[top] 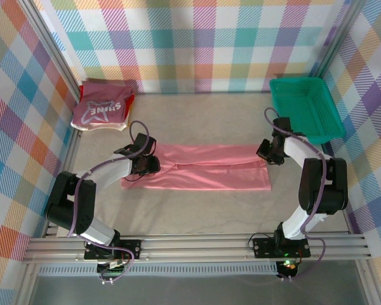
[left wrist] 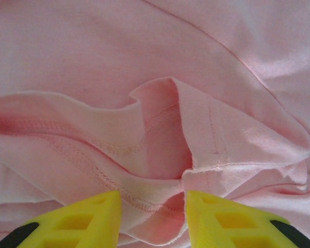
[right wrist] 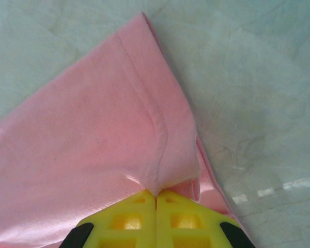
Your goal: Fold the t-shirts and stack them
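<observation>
Yellow fingers (left wrist: pixel 93 217) fill the bottom of both wrist views; count is two arms and two grippers, four shirts and one basket. One salmon-pink shirt (top: pixel 209 171) lies flat on the table (top: pixel 197 216), folded into a long band between the two grippers. Left gripper (top: pixel 147 165) sits on the left end of the salmon-pink shirt. In the left wrist view that gripper (left wrist: pixel 152 199) has its fingers apart, and bunched hem layers of the shirt (left wrist: pixel 144 62) fill the gap. Cannot tell if they clamp it. Right gripper (top: pixel 267 152) is at the far right corner of the salmon-pink shirt. In the right wrist view this gripper (right wrist: pixel 156 195) has its fingers (right wrist: pixel 129 217) pressed together on a pinched fold at the shirt's (right wrist: pixel 82 139) edge, with bare table (right wrist: pixel 248 77) just beside it. Other three shirts are stacked well beyond the left end of the salmon-pink shirt, apart from it: dark pink shirt (top: pixel 100 111) with white lettering on top, with a red shirt (top: pixel 131 100) edge and a cream shirt (top: pixel 114 128) edge showing beneath. Green basket (top: pixel 301 81) stands beyond the right end of the salmon-pink shirt, near the right gripper but not touching the cloth.
</observation>
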You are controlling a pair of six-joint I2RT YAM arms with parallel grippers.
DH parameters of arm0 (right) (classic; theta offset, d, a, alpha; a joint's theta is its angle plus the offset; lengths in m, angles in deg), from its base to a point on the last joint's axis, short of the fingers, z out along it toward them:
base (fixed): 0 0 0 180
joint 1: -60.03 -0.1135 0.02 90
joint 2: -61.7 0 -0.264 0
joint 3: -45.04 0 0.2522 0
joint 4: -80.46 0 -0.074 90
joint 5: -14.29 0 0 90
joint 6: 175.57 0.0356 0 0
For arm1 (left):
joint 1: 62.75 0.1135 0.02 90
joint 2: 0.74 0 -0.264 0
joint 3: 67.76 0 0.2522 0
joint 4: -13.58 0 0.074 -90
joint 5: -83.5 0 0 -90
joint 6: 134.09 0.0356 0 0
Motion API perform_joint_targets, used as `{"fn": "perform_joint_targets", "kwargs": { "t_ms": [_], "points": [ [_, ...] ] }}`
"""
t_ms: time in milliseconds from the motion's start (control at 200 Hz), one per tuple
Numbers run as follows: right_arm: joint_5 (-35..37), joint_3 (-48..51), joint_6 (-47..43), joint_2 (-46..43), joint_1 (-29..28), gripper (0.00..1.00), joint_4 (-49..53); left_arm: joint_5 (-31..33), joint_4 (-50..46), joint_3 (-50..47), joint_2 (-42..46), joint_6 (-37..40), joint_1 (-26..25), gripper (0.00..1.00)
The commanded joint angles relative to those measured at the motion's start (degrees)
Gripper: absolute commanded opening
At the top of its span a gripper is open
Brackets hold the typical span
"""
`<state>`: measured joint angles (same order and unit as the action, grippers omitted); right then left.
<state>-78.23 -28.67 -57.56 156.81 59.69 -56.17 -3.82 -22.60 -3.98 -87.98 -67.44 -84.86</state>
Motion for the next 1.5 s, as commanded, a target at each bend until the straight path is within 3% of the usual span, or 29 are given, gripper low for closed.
{"fn": "perform_joint_targets", "kwargs": {
  "t_ms": [0, 370, 635, 725, 950, 1130, 1305, 1495],
  "points": [
    [2.5, -0.9, -0.7, -0.1, 0.1, 0.0, 0.9, 1.5, -1.6, 0.0, 2.0, -0.1, -0.6, 0.38],
    [3.7, -2.2, -2.8, -1.3, 0.2, 0.0, 0.8, 2.3, -1.4, 0.2, 1.5, -0.2, -0.6, 0.38],
    [2.6, 4.2, -0.5, 0.3, 0.1, 0.0, -1.2, 2.4, -1.7, -0.1, 2.1, -0.3, -0.5, 0.38],
    [1.9, 5.2, -0.1, 0.0, 0.0, 0.22, -1.4, 2.6, -2.1, 0.4, 2.3, -0.2, -0.6, 0.38],
    [-0.8, 2.9, -0.4, -4.5, -0.8, 0.33, -0.5, 1.9, -2.2, 2.6, 1.9, -0.7, -0.5, 0.42],
    [-0.8, 1.8, -3.4, -7.9, -5.0, 0.38, -2.8, -0.9, 2.6, 4.0, 0.6, -1.9, -0.5, 0.43],
    [-2.8, 0.8, -3.8, -4.6, -6.6, 0.38, -4.2, -3.4, 4.1, 8.4, -5.3, 0.1, -0.6, 0.45],
    [-3.9, 0.8, -3.2, -3.0, -6.9, 0.38, -5.4, -3.0, 2.7, 11.4, -9.8, -0.3, -0.7, 0.34]
  ]
}}
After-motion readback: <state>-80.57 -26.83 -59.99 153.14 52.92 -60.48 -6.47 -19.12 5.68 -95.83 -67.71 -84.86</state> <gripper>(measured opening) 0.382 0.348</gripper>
